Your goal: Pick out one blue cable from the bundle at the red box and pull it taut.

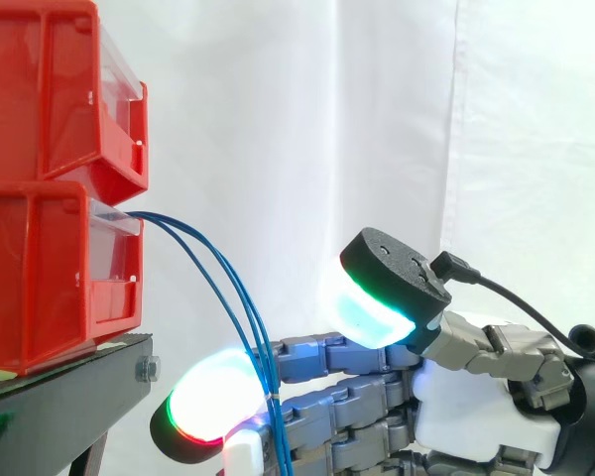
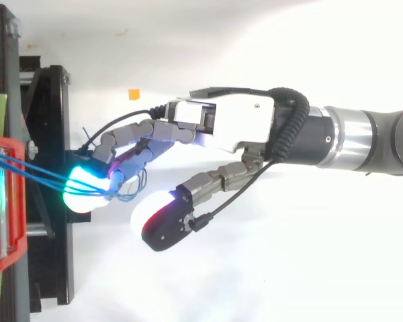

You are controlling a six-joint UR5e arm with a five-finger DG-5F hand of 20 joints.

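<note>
Far left: two red bins stacked, upper bin on lower bin, both on a black stand w/ a bolt at its corner. Blue cables are thin, glossy, several strands close together. They leave the lower bin's clear front lip, arc out & drop steeply, curved, not taut. In top view they cross the stand edge from bin to the glowing pads. Next: hand reaching toward the bins, fingers nearly straight & packed side by side. Front pad is lit white w/ red-green rim, near the stand. Cables run across the fingers just behind the pads, touching them; small cable loop beside them in top view. Thumb is raised well clear of fingers & cables, pinching nothing. Small orange scrap lies on the white surface near the hand. White curtain behind.
</note>
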